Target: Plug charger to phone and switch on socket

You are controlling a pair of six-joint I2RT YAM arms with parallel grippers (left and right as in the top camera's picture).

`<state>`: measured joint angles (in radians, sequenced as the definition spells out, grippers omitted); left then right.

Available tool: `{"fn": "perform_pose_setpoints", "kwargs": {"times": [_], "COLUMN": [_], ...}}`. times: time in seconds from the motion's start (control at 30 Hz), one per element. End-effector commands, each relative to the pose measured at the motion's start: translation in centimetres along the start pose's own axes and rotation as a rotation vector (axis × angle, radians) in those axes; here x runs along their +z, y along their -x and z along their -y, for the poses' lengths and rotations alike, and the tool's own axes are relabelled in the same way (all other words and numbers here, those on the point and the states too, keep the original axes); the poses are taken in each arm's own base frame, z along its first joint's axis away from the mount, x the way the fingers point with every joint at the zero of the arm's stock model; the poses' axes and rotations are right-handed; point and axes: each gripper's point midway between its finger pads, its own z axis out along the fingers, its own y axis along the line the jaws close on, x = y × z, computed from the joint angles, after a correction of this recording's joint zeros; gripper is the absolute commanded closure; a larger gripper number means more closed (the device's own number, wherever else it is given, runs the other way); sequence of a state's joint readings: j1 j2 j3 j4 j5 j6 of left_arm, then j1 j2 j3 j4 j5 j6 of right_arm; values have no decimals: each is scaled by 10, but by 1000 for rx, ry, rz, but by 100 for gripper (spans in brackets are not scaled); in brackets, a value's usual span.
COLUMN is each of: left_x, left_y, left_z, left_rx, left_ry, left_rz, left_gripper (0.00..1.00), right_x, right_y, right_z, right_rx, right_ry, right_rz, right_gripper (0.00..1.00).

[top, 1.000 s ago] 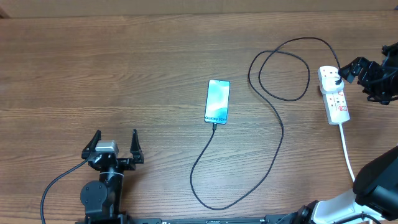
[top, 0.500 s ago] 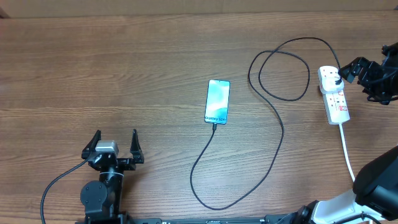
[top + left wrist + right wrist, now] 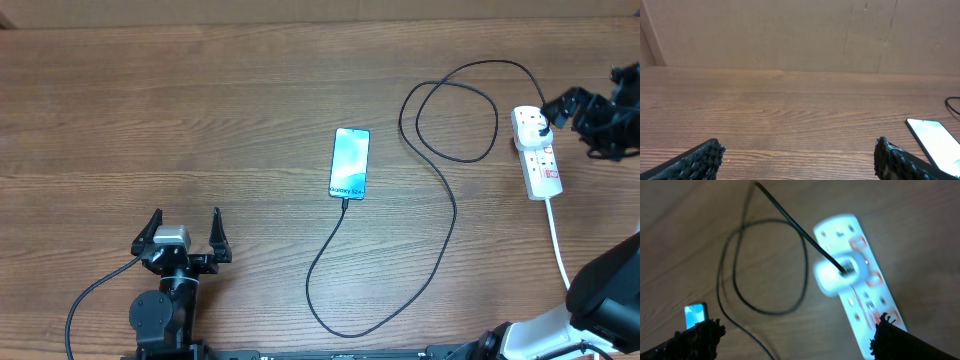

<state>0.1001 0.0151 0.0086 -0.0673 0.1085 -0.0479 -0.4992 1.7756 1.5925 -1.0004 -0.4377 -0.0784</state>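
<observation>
The phone [image 3: 350, 163] lies mid-table with its teal screen lit; it also shows in the left wrist view [image 3: 935, 139] and the right wrist view [image 3: 695, 315]. The charger's black cable [image 3: 447, 200] runs from the phone's near end, loops, and ends at a plug in the socket [image 3: 537, 150], a white power strip at the right. The right wrist view shows the socket [image 3: 865, 287] blurred, with the plug [image 3: 837, 272] seated in it. My right gripper [image 3: 585, 113] is open, just right of the socket's far end. My left gripper [image 3: 182, 232] is open and empty at the front left.
The socket's white cord [image 3: 560, 250] runs toward the front right edge. A cardboard wall [image 3: 800, 35] stands behind the table's far edge. Bare wooden tabletop [image 3: 200, 120] surrounds the phone.
My right gripper has shifted slightly to the left and toward the table's far edge. The left arm, phone and cable have not moved.
</observation>
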Motion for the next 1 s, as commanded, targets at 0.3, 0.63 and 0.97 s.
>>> {"fn": "perform_pose_setpoints", "kwargs": {"times": [0.3,0.63,0.97], "left_x": [0,0,0], "left_y": [0,0,0], "left_z": [-2,-2,-3], "left_rx": [23,23,23], "left_ry": [12,12,12], "left_rz": [5,5,5], "left_gripper": [0,0,0], "right_x": [6,2,-17], "right_y": [3,-33,-81], "right_z": [-86,-108,-108], "right_rx": [-261,-399,-498], "right_ry": [123,181,209], "right_rz": [190,386,607], "right_gripper": [0,0,0]}}
